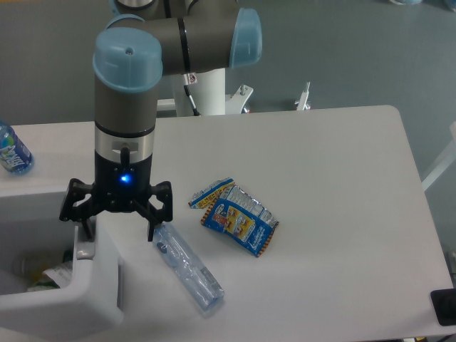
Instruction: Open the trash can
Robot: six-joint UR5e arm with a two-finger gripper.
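Standing tilted, gripper [117, 229] splayed over trash can [78, 296]; lid open.

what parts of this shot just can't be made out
Only one fixed camera view, so:
- Trash can: left and bottom edges cut it off; its lid is not visible, and the contents are only partly seen.
- Push tab: the tool partly covers it, so contact is unclear.
- Blue-labelled bottle: cropped by the left edge.
- Snack wrapper: print too small to read.

Bottle [188, 268] lies between trash can [96, 285] and wrapper [235, 216].
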